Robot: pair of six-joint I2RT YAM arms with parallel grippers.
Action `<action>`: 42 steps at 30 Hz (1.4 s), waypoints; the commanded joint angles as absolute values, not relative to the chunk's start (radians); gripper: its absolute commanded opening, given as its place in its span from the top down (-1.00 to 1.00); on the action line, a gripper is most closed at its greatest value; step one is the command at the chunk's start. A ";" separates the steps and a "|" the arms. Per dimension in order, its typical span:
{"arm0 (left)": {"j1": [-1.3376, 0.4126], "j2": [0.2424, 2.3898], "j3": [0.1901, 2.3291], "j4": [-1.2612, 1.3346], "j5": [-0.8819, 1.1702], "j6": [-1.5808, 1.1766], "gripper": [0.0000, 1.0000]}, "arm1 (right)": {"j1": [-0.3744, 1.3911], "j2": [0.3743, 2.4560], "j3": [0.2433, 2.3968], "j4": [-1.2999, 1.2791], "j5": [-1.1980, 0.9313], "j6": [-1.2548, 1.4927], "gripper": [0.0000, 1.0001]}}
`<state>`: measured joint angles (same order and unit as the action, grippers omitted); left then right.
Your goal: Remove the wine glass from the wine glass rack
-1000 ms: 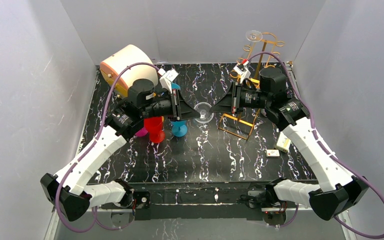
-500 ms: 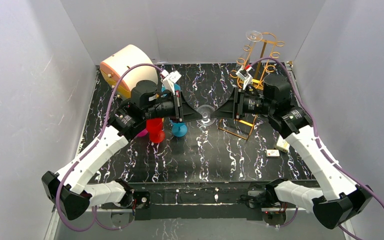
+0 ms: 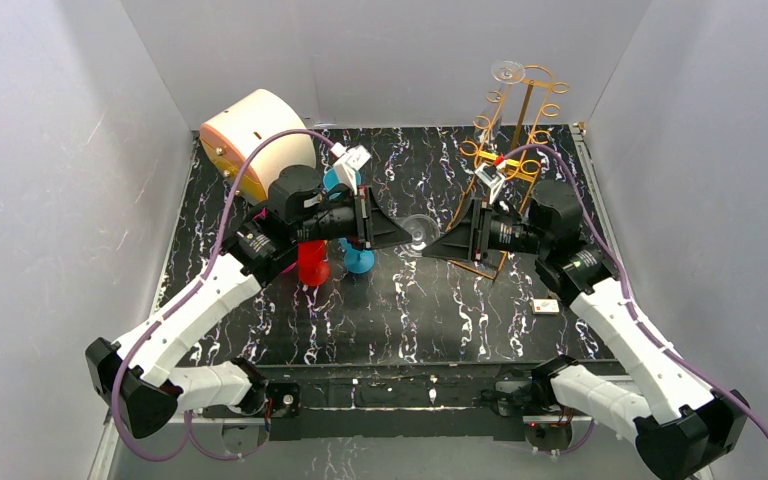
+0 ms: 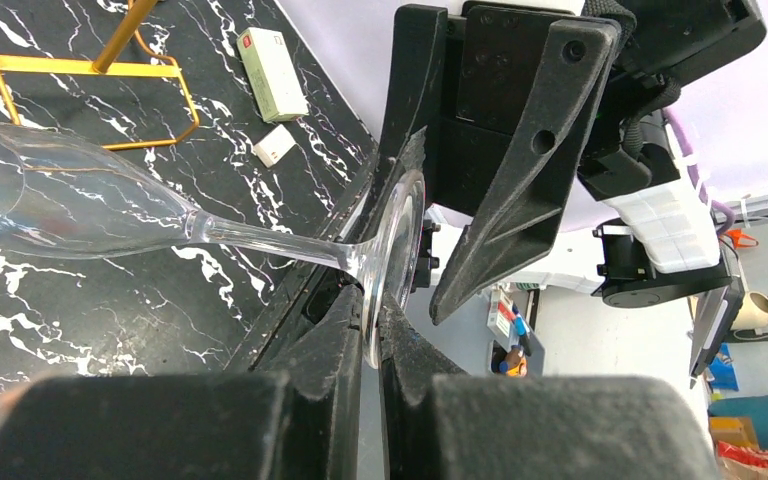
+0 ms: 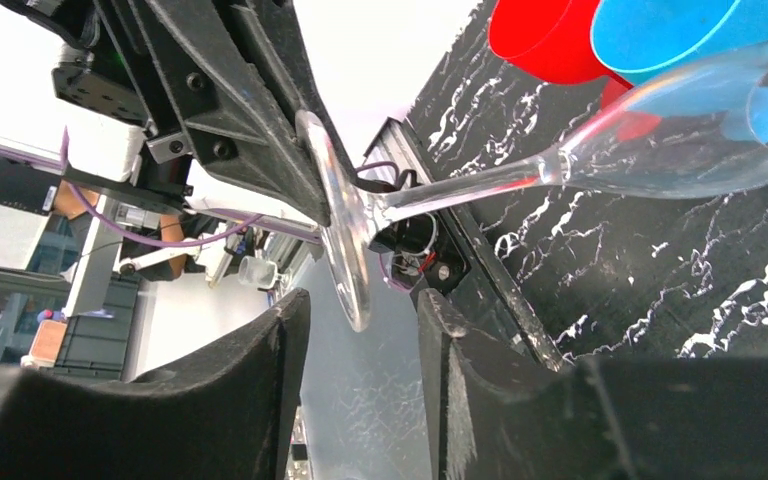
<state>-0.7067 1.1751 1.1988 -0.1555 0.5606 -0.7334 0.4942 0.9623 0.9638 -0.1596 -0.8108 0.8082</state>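
Note:
The clear wine glass (image 4: 80, 205) hangs upside down in the air, off the wine glass rack, bowl pointing toward the table. My left gripper (image 4: 372, 312) is shut on the rim of its round foot (image 4: 397, 250). In the top view the left gripper (image 3: 400, 237) holds the foot (image 3: 418, 230) over the table's middle. My right gripper (image 5: 360, 315) is open, its fingers on either side of the foot's edge (image 5: 345, 240) without touching it. From above the right gripper (image 3: 437, 247) faces the left. The gold wine glass rack (image 3: 508, 135) stands behind it at the back right.
Another clear glass foot (image 3: 507, 70) sits in the rack's top loops. A red cup (image 3: 310, 262) and a blue cup (image 3: 359, 257) stand under the left arm. An orange and white round appliance (image 3: 252, 135) is at back left. A small white box (image 3: 548, 306) lies at right.
The right gripper has opened, let go of the glass foot and moved a little toward the front. The left gripper has closed on the foot and now carries the glass.

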 commanded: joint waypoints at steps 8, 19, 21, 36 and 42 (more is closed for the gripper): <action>-0.741 1.169 1.183 -0.088 0.560 -0.726 1.00 | 0.503 0.906 0.853 0.193 -0.811 0.937 0.34; -0.750 1.167 1.171 -0.075 0.553 -0.734 1.00 | 0.503 0.916 0.818 0.236 -0.850 0.953 0.52; -0.751 1.165 1.168 -0.075 0.553 -0.733 1.00 | 0.503 0.912 0.810 0.246 -0.844 0.951 0.67; -0.753 1.150 1.161 -0.101 0.518 -0.728 0.55 | 0.503 0.881 0.745 0.272 -0.832 0.902 0.97; -0.754 1.152 1.194 -0.206 0.463 -0.676 -0.12 | 0.503 0.854 0.702 0.283 -0.823 0.861 0.97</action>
